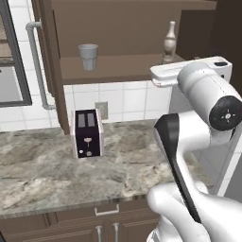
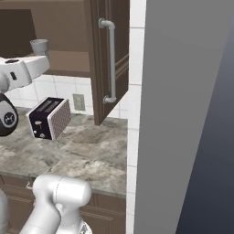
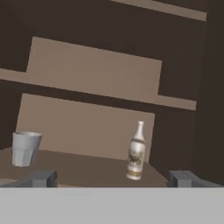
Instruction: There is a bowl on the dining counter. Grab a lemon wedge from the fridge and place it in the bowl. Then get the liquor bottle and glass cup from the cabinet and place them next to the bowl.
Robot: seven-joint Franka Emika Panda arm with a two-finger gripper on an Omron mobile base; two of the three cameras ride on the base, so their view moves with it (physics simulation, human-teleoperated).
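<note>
Cabinet work is the step in hand, by the look of things: the arm is raised toward the open cabinet (image 1: 118, 28), and the hand view looks straight in at its lower shelf, so you are lining up for a pick of one of the two items stored there. Your gripper (image 3: 111, 178) has its jaws spread as wide as they go and nothing between them; both fingertips (image 3: 43, 178) sit low in the hand view, clear of everything. The liquor bottle (image 3: 136, 152) stands upright toward the right end of the shelf, a little right of the centre line between your fingers and nearer the gripper's line than anything else. The glass cup (image 3: 25, 148) stands upright toward the left end, well apart from the bottle. From the left base view you can confirm the layout: cup (image 1: 88, 56) to the left, bottle (image 1: 169, 42) to the right, partly behind the arm. The toaster (image 1: 87, 133) on the counter (image 1: 42, 165) below is out of your path. I judge the bottle the natural first target: shift slightly toward it, advance until its body lies between the fingers, then close around the body, not the narrow neck. Mind the open cabinet door (image 2: 107, 59) on the right.
</note>
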